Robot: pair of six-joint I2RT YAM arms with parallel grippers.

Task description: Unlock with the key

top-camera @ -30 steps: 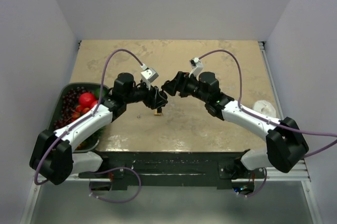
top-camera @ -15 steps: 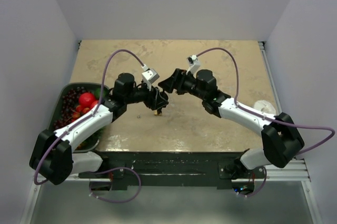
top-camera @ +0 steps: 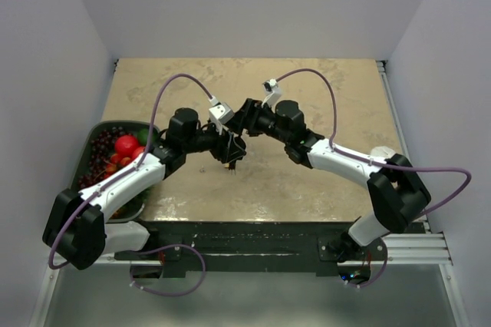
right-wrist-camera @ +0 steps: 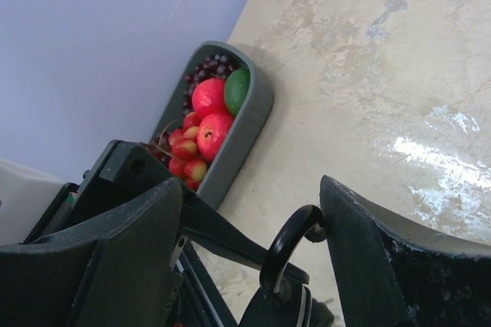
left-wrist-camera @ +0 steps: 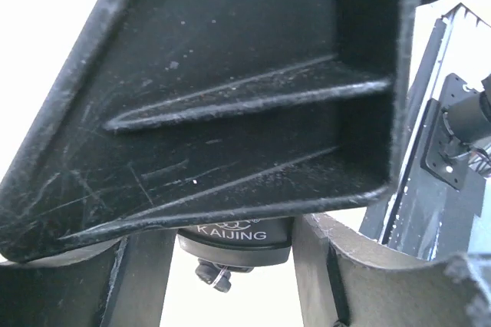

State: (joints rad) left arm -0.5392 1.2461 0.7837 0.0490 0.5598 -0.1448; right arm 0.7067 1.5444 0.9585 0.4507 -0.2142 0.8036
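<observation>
My left gripper (top-camera: 230, 148) is shut on a black padlock (left-wrist-camera: 234, 235) marked KAIJING and holds it above the table's middle. A small dark key (left-wrist-camera: 212, 275) with a wire ring sticks out of the lock's underside. My right gripper (top-camera: 244, 119) is open and sits right over the lock. In the right wrist view its jaws (right-wrist-camera: 252, 189) stand on either side of the black shackle (right-wrist-camera: 285, 254). The shackle's end touches the right finger (right-wrist-camera: 360, 242). The lock body (right-wrist-camera: 280, 310) shows at the bottom edge there.
A grey tray (top-camera: 95, 132) of red fruit, dark grapes and a green fruit sits at the table's left edge; it also shows in the right wrist view (right-wrist-camera: 249, 123). A white round object (top-camera: 386, 155) lies at the right edge. The beige tabletop (top-camera: 307, 89) stretches behind the arms.
My right arm has swung left and closed in on the padlock, so its open jaws now straddle the shackle. My left arm has held the lock almost still.
</observation>
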